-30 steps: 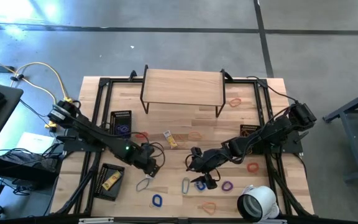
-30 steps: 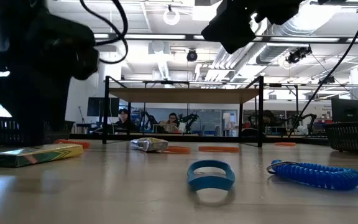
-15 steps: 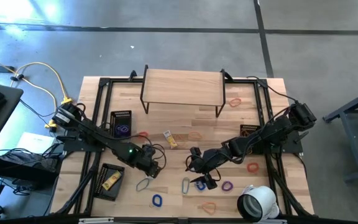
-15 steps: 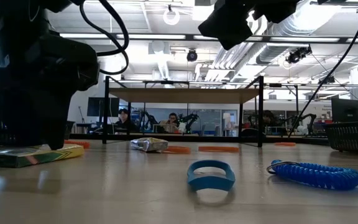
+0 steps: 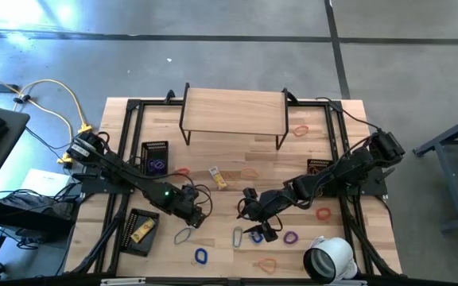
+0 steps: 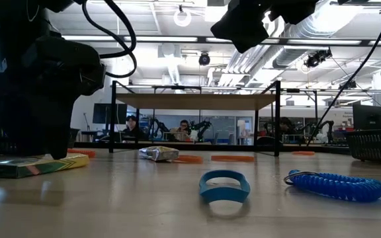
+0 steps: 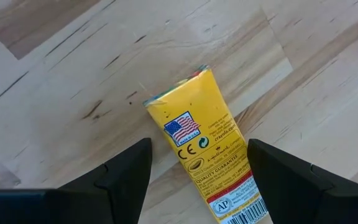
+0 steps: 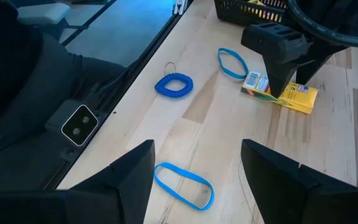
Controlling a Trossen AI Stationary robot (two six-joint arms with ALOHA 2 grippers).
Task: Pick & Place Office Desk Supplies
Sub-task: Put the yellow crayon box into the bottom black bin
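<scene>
A yellow packet (image 7: pixel 211 155) with a flag print lies flat on the wooden table. My left gripper (image 7: pixel 199 149) is open above it, one finger on each side and not touching. The right wrist view shows this left gripper (image 8: pixel 279 68) over the packet (image 8: pixel 294 96). In the high view the left gripper (image 5: pixel 192 213) hides the packet. My right gripper (image 8: pixel 197 149) is open, hovering over a flat blue band (image 8: pixel 184 183); a blue coil loop (image 8: pixel 173 84) and another blue band (image 8: pixel 232 62) lie farther off. A purple loop (image 5: pixel 291 237) lies near the right gripper (image 5: pixel 257 218).
Black mesh baskets (image 5: pixel 156 157) (image 5: pixel 141 230) (image 5: pixel 324 167) sit left and right. A wooden shelf (image 5: pixel 233 111) stands at the far edge, and a white container at the near right. Orange bands (image 5: pixel 300 129) (image 5: pixel 322 213) (image 5: pixel 267 264) and a second packet (image 5: pixel 217 179) are scattered about.
My left gripper has come down a little over the yellow packet and shifted slightly toward the table's near edge, then held still. Its fingers have stayed open.
</scene>
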